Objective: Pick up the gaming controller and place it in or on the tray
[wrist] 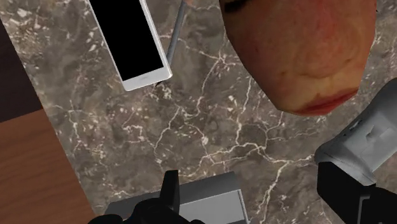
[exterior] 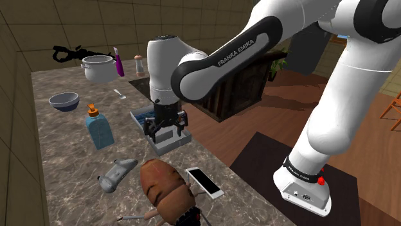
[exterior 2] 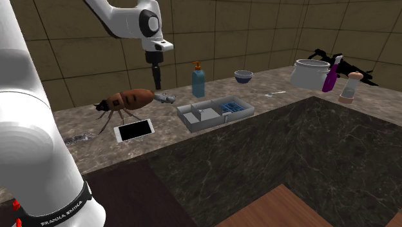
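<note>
The gaming controller (exterior: 115, 174) is pale grey and lies on the marble counter beside a brown insect-shaped toy (exterior: 164, 189). In the second exterior view the controller (exterior 2: 165, 98) sits just left of the tray (exterior 2: 193, 119). The tray (exterior: 136, 118) is a grey box with blue contents. My gripper (exterior: 166, 125) hangs open above the counter, empty, between tray and controller. In the wrist view the controller (wrist: 366, 137) lies by the right finger (wrist: 356, 191), and a tray corner (wrist: 210, 200) lies by the left finger (wrist: 168, 197).
A white phone (exterior: 205, 182) lies near the counter's front edge. A blue soap bottle (exterior: 99, 127), a bowl (exterior: 64, 101), a spoon (exterior: 120, 94), a pot (exterior: 98, 67), a purple bottle (exterior: 119, 62) and a shaker (exterior: 139, 64) stand farther back. The counter's edge drops to a wooden floor.
</note>
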Controlling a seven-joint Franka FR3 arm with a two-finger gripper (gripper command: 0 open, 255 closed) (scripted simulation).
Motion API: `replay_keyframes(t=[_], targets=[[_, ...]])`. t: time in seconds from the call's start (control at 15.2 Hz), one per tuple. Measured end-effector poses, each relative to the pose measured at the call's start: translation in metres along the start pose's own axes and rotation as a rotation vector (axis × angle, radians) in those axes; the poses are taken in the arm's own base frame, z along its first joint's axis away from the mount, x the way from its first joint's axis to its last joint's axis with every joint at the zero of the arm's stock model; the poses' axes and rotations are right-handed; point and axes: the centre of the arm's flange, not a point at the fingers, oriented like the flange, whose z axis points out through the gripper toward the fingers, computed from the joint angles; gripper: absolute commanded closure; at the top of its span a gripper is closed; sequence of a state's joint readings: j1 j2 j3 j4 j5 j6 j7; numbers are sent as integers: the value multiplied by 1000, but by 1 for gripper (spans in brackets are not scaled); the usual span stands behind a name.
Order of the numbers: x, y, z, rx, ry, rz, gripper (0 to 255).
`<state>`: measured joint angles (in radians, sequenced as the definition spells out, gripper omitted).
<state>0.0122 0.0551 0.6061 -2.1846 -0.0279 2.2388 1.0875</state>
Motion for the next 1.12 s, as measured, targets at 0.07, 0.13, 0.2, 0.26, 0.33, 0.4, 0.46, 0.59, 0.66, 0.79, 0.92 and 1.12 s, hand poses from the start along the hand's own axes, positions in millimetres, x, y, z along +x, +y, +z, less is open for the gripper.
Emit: replay_keyframes(t=[0.07,0.13,0.2,0.26,0.33,0.4,0.46,0.59,0.66,0.79,0.92,1.12], targets=[[2,-11,7,2,-2,17,0],[6,-22,15,3,-4,33,0],[9,-33,20,4,-6,49,0],[10,-44,27,6,-7,65,0],[13,-53,32,7,-9,81,0],[16,-63,36,8,-11,97,0],[17,-73,45,11,-13,113,0],[21,-97,60,13,-17,145,0],[25,-106,65,13,-17,158,0],[27,-113,76,13,-18,168,0],[27,-115,87,13,-18,170,0],[26,-115,103,13,-17,171,0]])
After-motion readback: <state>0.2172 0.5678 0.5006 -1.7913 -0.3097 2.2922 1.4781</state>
